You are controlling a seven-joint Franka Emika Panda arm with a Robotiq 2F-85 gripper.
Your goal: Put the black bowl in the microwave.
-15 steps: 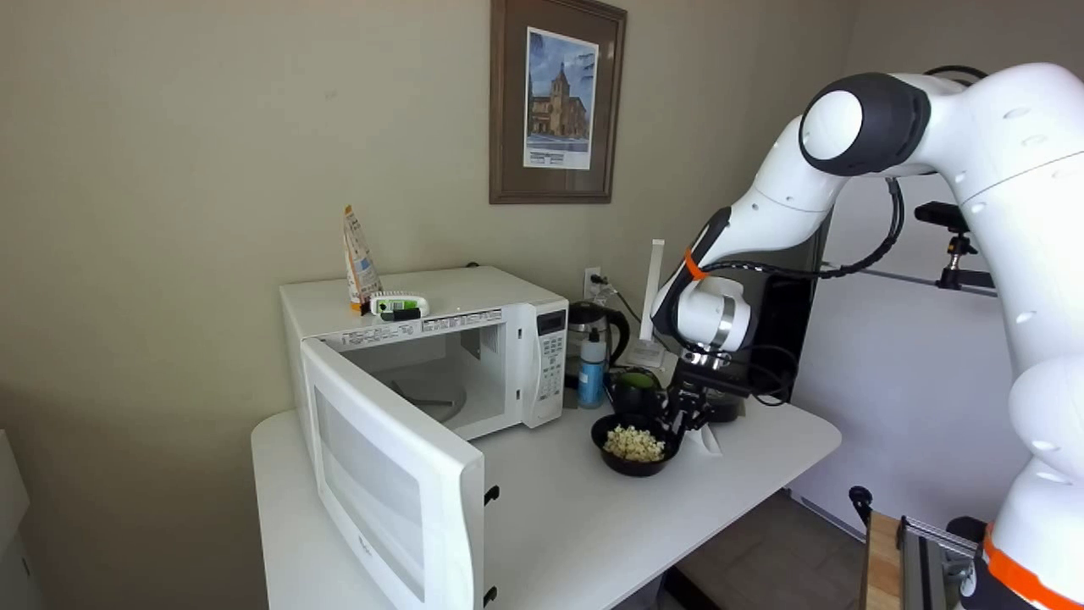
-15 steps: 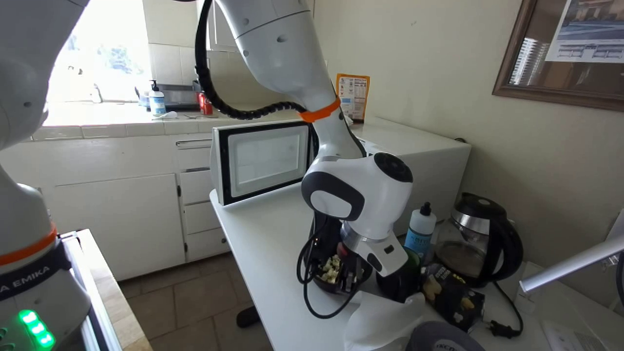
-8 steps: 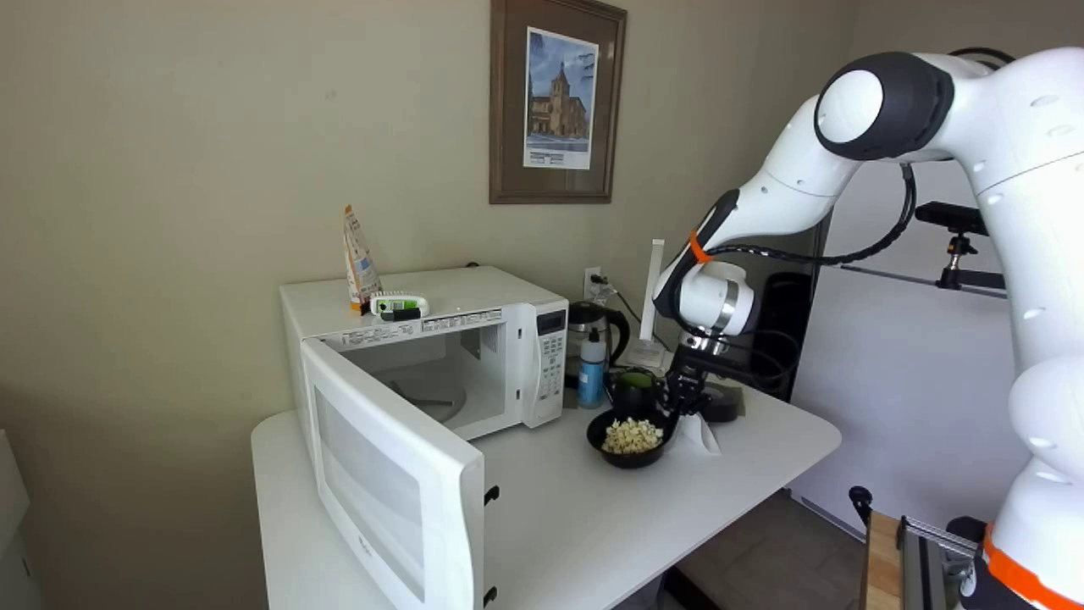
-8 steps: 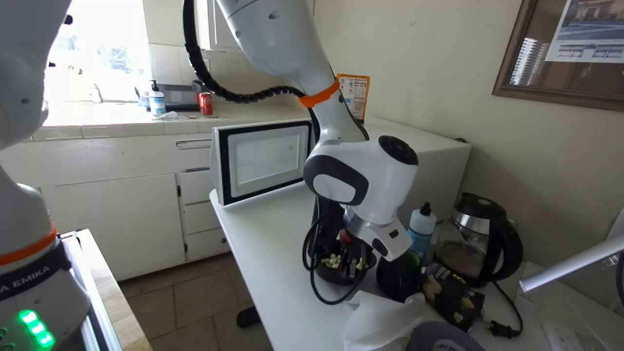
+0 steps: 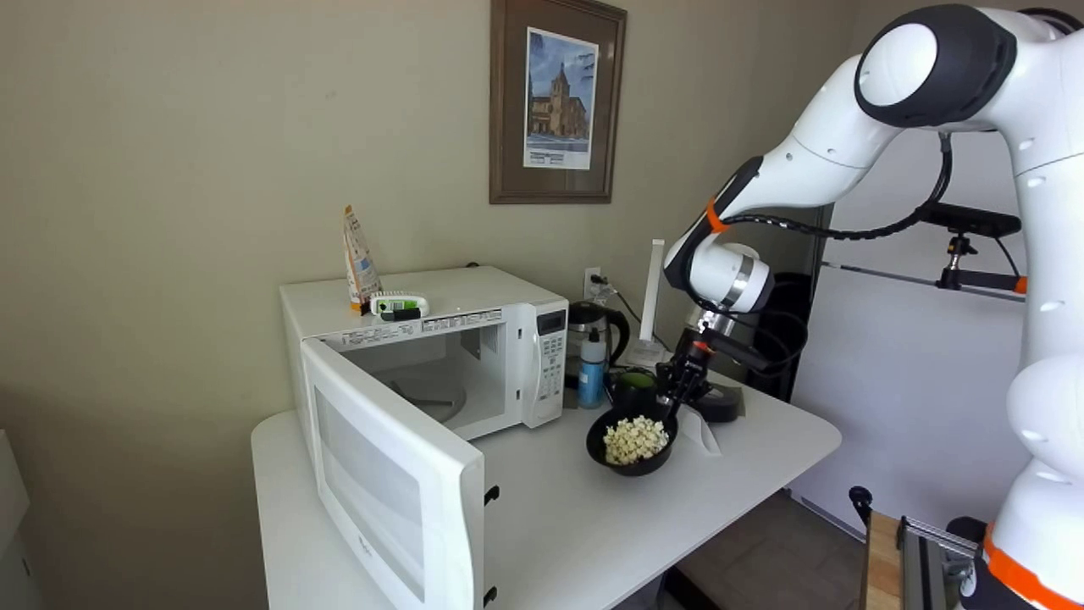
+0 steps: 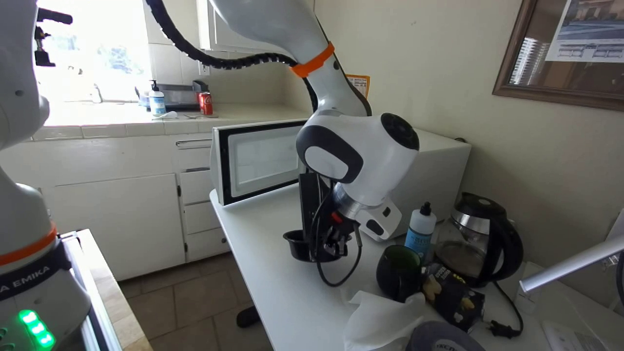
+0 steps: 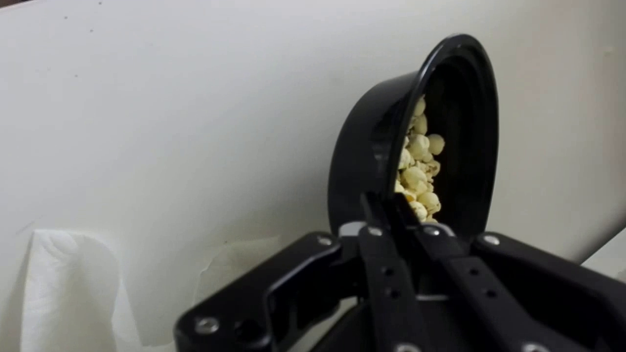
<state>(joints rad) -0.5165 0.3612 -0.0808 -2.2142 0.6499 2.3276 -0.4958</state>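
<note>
- Slipping or pivoting: the gripper (image 7: 388, 201) is clamped on one side of the rim of the black bowl (image 7: 362, 146), so all the weight hangs from a narrow pinch.
- Spilling: the bowl looks tipped rather than level, and a hasty turn could send popcorn (image 5: 635, 440) over the counter (image 5: 542, 525).
- Dragging: the bowl is between the counter's wall edge and its long free edge, off the control-panel end of the microwave (image 5: 474, 288) and outside it. Should its base meet the counter (there is a gap now), a sideways move might upset it.
- Clipping the door (image 5: 381, 474): it stands wide, its free end near the corner at the microwave's end of the counter, so a path swung too far that way could knock it.
- Misjudged height: too low, and the bowl would catch the lower lip of the cavity (image 5: 478, 394); too high, the frame above.
- Snagging: a cable (image 6: 336, 285) loops low beside the gripper, near the dark jug (image 6: 396, 280) on the wall-edge side, and could pull at it.
</note>
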